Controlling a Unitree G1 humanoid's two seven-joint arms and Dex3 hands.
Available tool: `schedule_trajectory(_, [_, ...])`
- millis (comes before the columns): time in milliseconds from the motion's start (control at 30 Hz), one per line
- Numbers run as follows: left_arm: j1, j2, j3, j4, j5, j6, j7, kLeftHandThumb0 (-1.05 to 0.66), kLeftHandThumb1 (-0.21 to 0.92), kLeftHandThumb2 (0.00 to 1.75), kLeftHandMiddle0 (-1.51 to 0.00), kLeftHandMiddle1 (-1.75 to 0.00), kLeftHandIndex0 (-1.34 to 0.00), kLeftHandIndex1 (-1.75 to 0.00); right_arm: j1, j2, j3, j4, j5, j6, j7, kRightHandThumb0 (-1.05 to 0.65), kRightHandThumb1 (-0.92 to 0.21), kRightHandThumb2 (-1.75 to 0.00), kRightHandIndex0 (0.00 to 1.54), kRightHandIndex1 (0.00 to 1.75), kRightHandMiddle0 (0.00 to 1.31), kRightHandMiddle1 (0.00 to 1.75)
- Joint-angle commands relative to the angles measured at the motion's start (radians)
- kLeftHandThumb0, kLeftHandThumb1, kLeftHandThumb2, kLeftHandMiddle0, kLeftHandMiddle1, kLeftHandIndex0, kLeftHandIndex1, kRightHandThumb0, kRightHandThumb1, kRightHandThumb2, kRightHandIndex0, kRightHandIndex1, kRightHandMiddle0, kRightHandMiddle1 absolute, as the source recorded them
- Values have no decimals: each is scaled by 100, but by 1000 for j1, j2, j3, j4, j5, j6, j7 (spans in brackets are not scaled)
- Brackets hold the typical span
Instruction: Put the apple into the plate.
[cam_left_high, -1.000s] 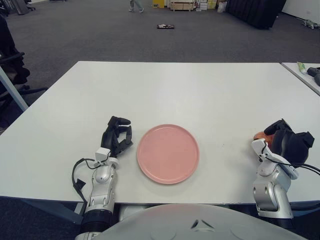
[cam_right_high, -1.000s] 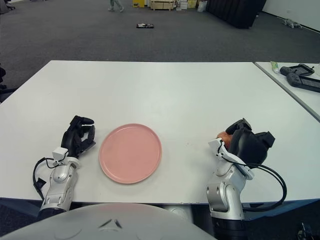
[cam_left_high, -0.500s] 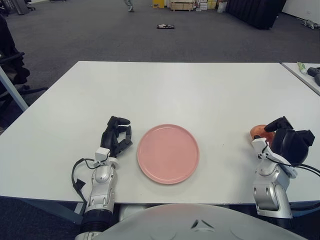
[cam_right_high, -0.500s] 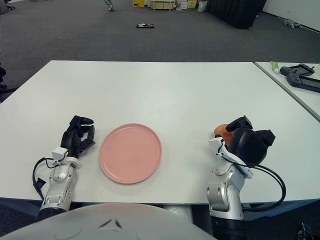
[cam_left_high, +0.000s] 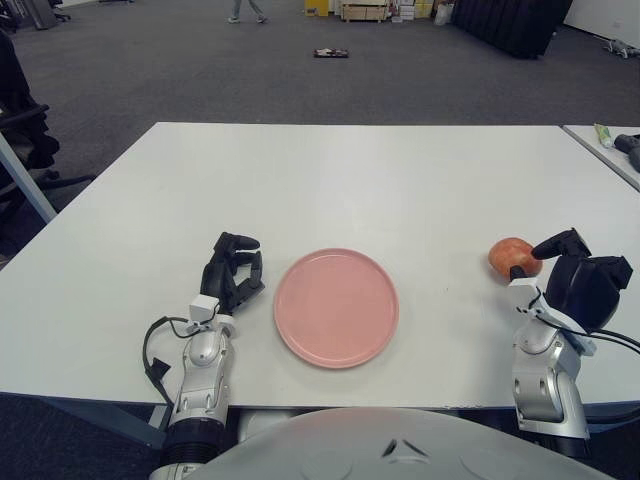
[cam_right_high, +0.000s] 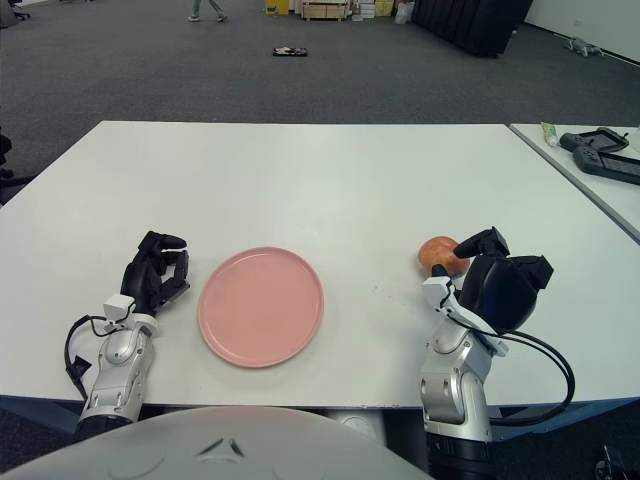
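Spanning grey carpet (cam_left_high: 200, 70) — white table (cam_left_high: 350, 170).

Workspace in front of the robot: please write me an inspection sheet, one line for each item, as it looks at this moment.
Surface: white table, apparently clean.
Job's things: apple on the table at the right, not in the pink plate; the plate holds nothing.
Clutter: nothing seen on this table; a neighbouring table at the far right carries a dark device and a small tube.
Hands: right hand beside the apple, fingers around its near side, full grasp not clear; left hand left of the plate, curled, holding nothing.
Cables: black cable at the left forearm; another at the right forearm.
Surroundings: grey carpet floor, a person walking far behind.
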Motion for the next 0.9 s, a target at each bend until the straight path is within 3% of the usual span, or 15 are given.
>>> schedule_trajectory(0, [28,-2,7,35,-4,34,7,-38,67,88,-57,-174,-35,-175,-20,-6,-7,13,-8,-5,-16,-1,1,-166,85,173,67,168])
schedule_trajectory(67, [29,-3,7,33,-5,39,7,-38,67,87,-57,-174,-34,-175,-23,-3,-12,12,4,-2,-9,-1,-22,-141,66,174,52,169])
schedule_trajectory(100, [30,-3,7,32,-5,41,6,-38,68,87,-57,-174,-34,-175,-24,0,-15,9,13,2,-2,-1,-40,-118,54,174,40,166])
schedule_trajectory(167, [31,-3,7,30,-4,42,6,-38,68,86,-57,-173,-34,-175,-27,5,-18,5,24,8,8,-33,-39,-109,22,156,16,140])
schedule_trajectory(233, [32,-3,7,29,-3,41,5,-38,68,86,-57,-173,-34,-175,-30,8,-20,4,27,11,13,-46,-39,-106,11,143,8,123])
schedule_trajectory(333, [32,-3,7,29,-5,42,3,-38,68,86,-57,-173,-34,-175,-31,11,-12,-4,9,46,41,-59,-42,-98,4,104,3,92])
schedule_trajectory(467, [32,-5,7,27,-7,41,1,-38,68,86,-56,-173,-34,-175,-35,-4,11,-12,-45,126,107,-71,-48,-89,1,34,0,27])
schedule_trajectory(533, [33,-5,7,27,-7,40,1,-38,68,86,-56,-173,-34,-175,-39,-12,22,-13,-70,158,134,-74,-50,-87,0,17,0,14])
schedule_trajectory(700, [33,-7,8,27,-8,41,2,-38,69,85,-57,-173,-34,-175,-64,-40,73,-3,-150,265,253,-85,-55,-72,0,3,0,2])
schedule_trajectory(733, [33,-8,8,27,-8,41,2,-38,69,85,-57,-173,-34,-175,-70,-43,81,0,-157,281,275,-90,-59,-63,0,2,0,1])
schedule_trajectory(867, [33,-9,8,28,-8,43,2,-38,69,85,-57,-173,-33,-175,-101,-45,99,35,-146,303,306,-98,-65,-46,0,0,0,0])
